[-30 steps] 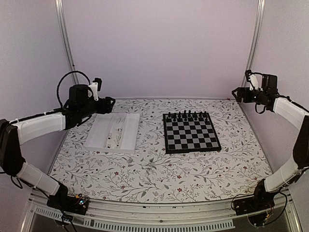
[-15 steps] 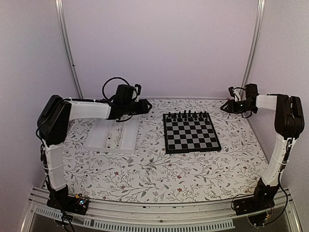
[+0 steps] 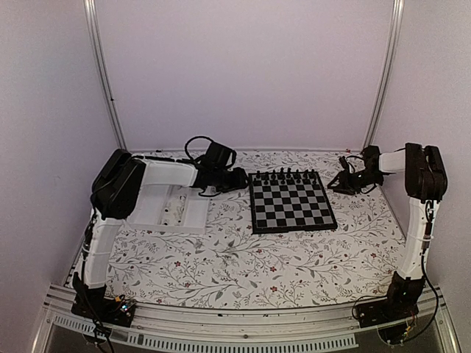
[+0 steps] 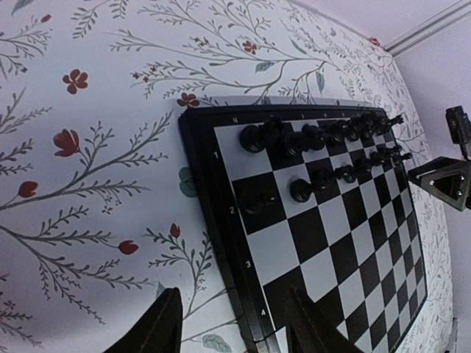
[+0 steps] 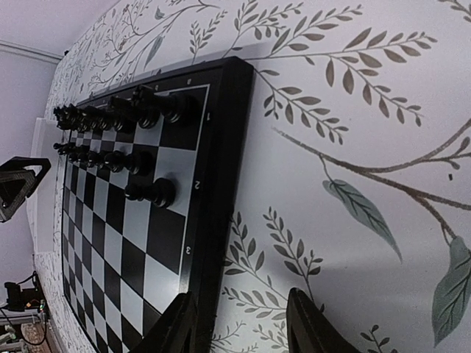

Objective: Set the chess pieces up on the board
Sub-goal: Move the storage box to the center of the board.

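Observation:
The board (image 3: 292,201) lies right of centre with black chessmen (image 3: 285,176) along its far rows. My left gripper (image 3: 241,180) is open and empty, low at the board's left edge (image 4: 221,220), its fingers (image 4: 165,323) straddling the border. My right gripper (image 3: 335,182) is open and empty, low at the board's right edge (image 5: 213,184), one of its fingers (image 5: 176,327) by the border. Tiny white chess pieces (image 3: 174,209) lie in the white tray (image 3: 158,209) on the left.
The floral tablecloth (image 3: 243,257) covers the table. The left arm (image 3: 169,173) reaches across above the tray. White walls and metal posts (image 3: 383,73) stand behind.
Both arms have swung inward and down. The left gripper moved from above the tray to the board's left edge; the right gripper came down from the far right to the board's right edge.

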